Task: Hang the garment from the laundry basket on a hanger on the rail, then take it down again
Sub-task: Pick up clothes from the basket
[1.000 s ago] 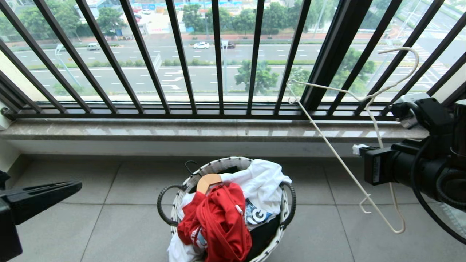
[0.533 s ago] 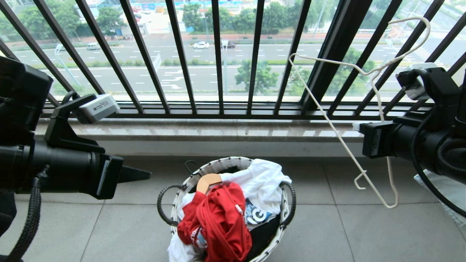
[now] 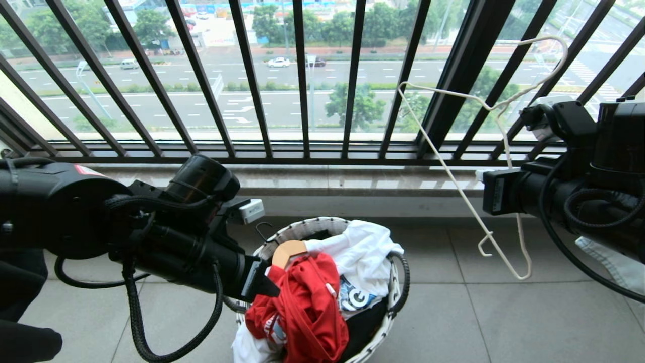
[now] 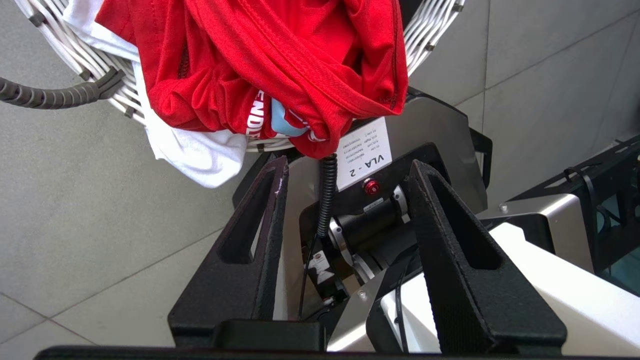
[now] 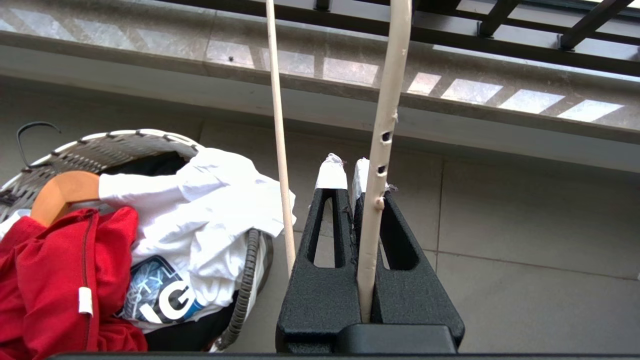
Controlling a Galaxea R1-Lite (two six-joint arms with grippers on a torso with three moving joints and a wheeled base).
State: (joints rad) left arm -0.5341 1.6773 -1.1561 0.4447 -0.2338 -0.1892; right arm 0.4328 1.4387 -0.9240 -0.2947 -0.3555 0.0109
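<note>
White T-shirt [image 3: 365,252] and wooden hanger [image 3: 287,250] before black balcony railing [image 3: 302,80], grey tiled floor [image 3: 504,322].

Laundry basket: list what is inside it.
The laundry basket holds the crumpled red T-shirt on top, a white printed garment, dark fabric, and a wooden hanger's end. Anything beneath these is covered.

Home balcony: barred railing [image 3: 302,80], tiled floor [image 3: 504,322], laundry basket [image 3: 307,228]
</note>
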